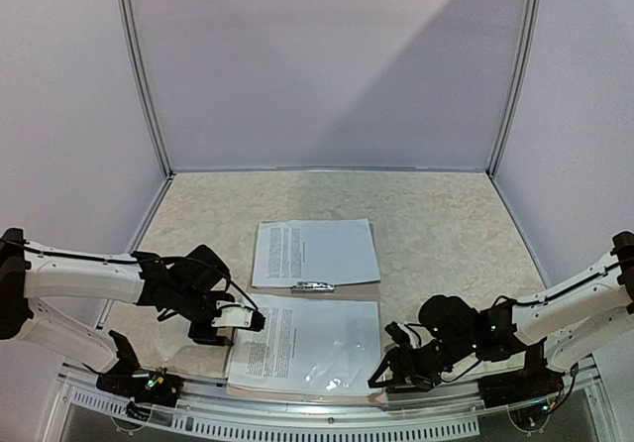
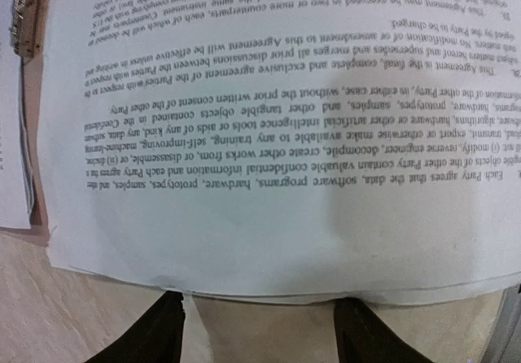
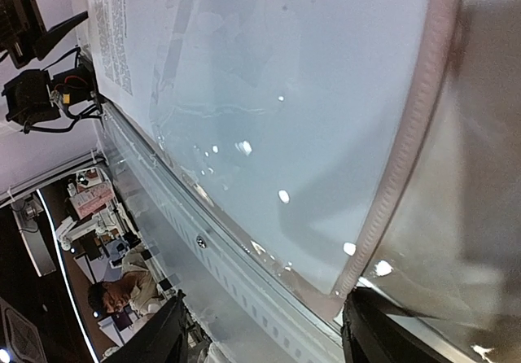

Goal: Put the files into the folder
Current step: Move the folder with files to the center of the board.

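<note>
The tan folder [image 1: 362,291] lies open on the table, with a metal clip [image 1: 313,286] at its spine. One printed file [image 1: 315,252] rests on its far half. Another file [image 1: 297,343] lies on the near half under a clear plastic sleeve [image 3: 309,119]. My left gripper [image 1: 245,319] is open at that sheet's left edge. In the left wrist view the printed sheet [image 2: 277,135] ends just ahead of the left gripper [image 2: 260,343], nothing between the fingers [image 2: 155,338]. My right gripper [image 1: 392,361] is open by the sleeve's near right corner [image 3: 335,286].
The table's front rail [image 1: 327,402] runs just below the near half of the folder. White booth walls with metal posts [image 1: 139,75] close the back and sides. Bare marbled tabletop [image 1: 436,224] lies to the right of the folder.
</note>
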You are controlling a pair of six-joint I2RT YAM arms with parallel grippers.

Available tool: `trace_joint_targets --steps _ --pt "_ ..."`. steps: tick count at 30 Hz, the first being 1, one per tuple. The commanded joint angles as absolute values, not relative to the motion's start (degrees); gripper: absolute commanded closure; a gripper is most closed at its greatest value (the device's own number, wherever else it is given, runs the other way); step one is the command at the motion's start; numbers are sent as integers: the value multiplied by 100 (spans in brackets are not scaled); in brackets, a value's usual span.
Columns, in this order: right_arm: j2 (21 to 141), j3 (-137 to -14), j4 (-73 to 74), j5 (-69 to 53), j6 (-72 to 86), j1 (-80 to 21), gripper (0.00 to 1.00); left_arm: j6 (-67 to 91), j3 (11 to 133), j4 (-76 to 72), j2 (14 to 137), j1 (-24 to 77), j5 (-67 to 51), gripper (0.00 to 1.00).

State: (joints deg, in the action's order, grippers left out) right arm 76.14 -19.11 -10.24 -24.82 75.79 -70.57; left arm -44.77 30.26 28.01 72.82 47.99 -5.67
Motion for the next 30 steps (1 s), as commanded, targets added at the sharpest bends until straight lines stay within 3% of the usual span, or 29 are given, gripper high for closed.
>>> trace_joint_targets --steps 1,11,16,23,30 --pt "8482 -1836 -1218 -2327 7363 -7077 35 -4583 2976 2963 7517 4917 -614 35" --pt "9041 -2147 -3012 -2405 7409 -6829 35 -5225 2643 2659 7477 4672 192 34" --pt "9069 -2500 -3017 -2220 7211 -6579 36 -5609 2664 2341 7615 4139 371 32" --pt "8971 -3967 353 -1509 5830 -6422 38 -6257 3055 2410 7643 3231 877 27" --pt "9281 -6352 3151 -504 2988 -5956 38 -6329 3247 3187 7212 2914 1007 24"
